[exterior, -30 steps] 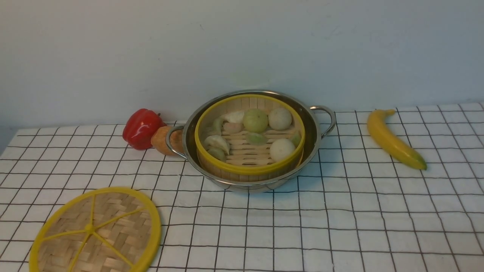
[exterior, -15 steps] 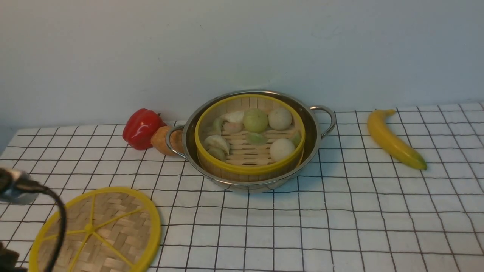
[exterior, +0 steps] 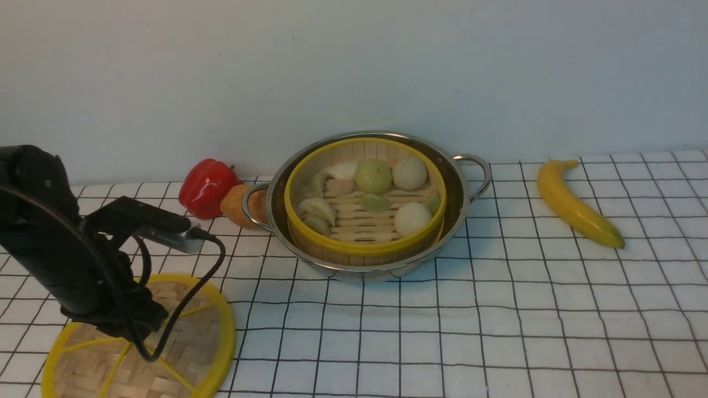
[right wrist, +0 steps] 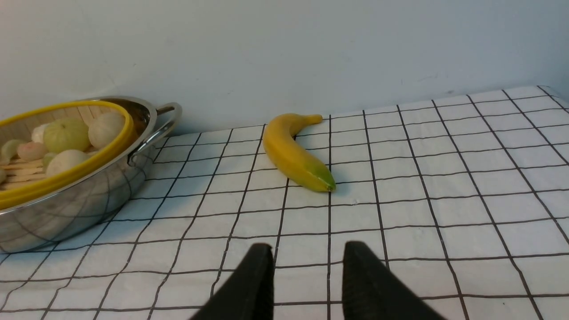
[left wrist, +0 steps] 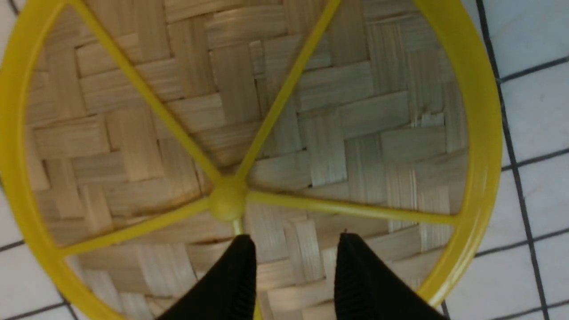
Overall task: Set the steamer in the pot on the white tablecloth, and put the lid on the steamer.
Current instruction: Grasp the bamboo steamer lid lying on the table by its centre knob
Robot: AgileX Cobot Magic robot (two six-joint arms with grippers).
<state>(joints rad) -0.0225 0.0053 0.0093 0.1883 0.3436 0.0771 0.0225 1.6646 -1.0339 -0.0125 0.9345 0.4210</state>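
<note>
A flat woven lid [left wrist: 355, 133] lies on the white tablecloth [exterior: 498, 331], front left of the pot [exterior: 459, 190], with the left arm [exterior: 50, 260] holding its jaws spread and empty over it beside the hub [left wrist: 226, 204]; the lid looks light, stiff and thin, best pinched on a yellow spoke or the rim.

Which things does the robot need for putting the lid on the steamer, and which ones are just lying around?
For the job:
steamer
pot
lid
white tablecloth
left pincer, over the lid

Just lying about:
banana
red pepper
orange thing beside the pepper
</note>
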